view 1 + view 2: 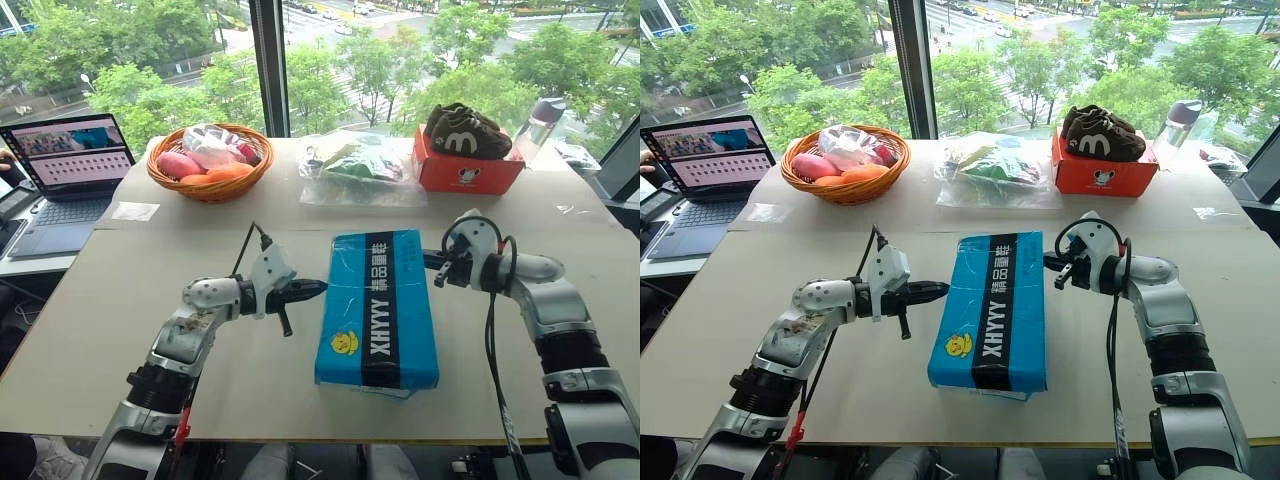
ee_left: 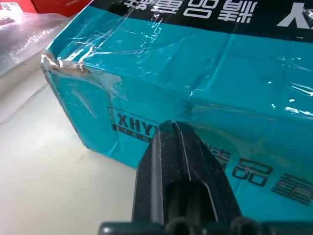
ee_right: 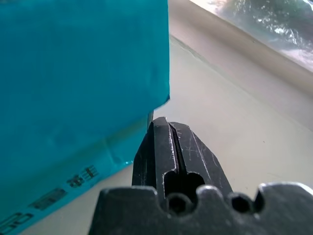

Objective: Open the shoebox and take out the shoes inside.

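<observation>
The bright blue shoebox (image 1: 376, 305) lies closed in the middle of the table, its black band with white lettering running lengthwise and a yellow logo near the front. My left gripper (image 1: 316, 288) is shut and points at the box's left long side, its tip at the box wall (image 2: 171, 98). On the right, my right gripper (image 1: 430, 262) is shut too, its tip beside the box's far right corner (image 3: 146, 73). The shoes are hidden inside the box.
At the back stand a wicker basket (image 1: 211, 165) of loose produce, a clear plastic bag (image 1: 352, 165), and a red-orange box (image 1: 468, 168) with dark brown shoes on top. A laptop (image 1: 62, 180) sits far left, a bottle (image 1: 538, 125) far right.
</observation>
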